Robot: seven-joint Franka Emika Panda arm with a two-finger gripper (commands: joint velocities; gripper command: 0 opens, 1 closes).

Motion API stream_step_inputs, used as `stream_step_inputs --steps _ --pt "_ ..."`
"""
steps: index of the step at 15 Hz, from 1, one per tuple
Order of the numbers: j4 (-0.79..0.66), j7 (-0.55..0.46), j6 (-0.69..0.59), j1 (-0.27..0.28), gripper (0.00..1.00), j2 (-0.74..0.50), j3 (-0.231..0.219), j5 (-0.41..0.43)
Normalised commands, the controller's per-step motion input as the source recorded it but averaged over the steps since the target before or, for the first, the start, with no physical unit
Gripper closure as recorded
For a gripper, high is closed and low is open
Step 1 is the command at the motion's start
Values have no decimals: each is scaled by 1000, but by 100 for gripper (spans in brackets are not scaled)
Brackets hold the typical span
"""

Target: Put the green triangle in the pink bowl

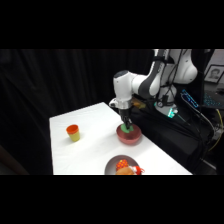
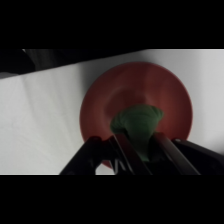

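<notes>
The pink bowl [image 1: 131, 138] sits near the table's right edge, and in the wrist view the bowl [image 2: 145, 85] fills the middle. My gripper [image 1: 127, 126] reaches down into it from above. The green triangle [image 2: 138, 121] sits between my two fingers, held over the bowl's inside, and the gripper [image 2: 141, 144] is shut on it. In the side view only a bit of the green triangle [image 1: 127, 130] shows at the bowl's rim below the fingers. Whether the block touches the bowl's floor I cannot tell.
An orange-and-yellow cup [image 1: 73, 132] stands on the left part of the white table [image 1: 95, 145]. A dark grey plate [image 1: 116, 162] with orange-red food lies at the front edge, close to the bowl. Black cloth hangs behind the table.
</notes>
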Motion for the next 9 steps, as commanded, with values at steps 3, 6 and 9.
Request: stream_step_inputs --steps 3,6,9 --pt "53 -173 239 -38 89 221 59 185" --pt "83 -174 172 -52 51 188 77 168" --pt "92 -180 132 -73 27 132 78 156"
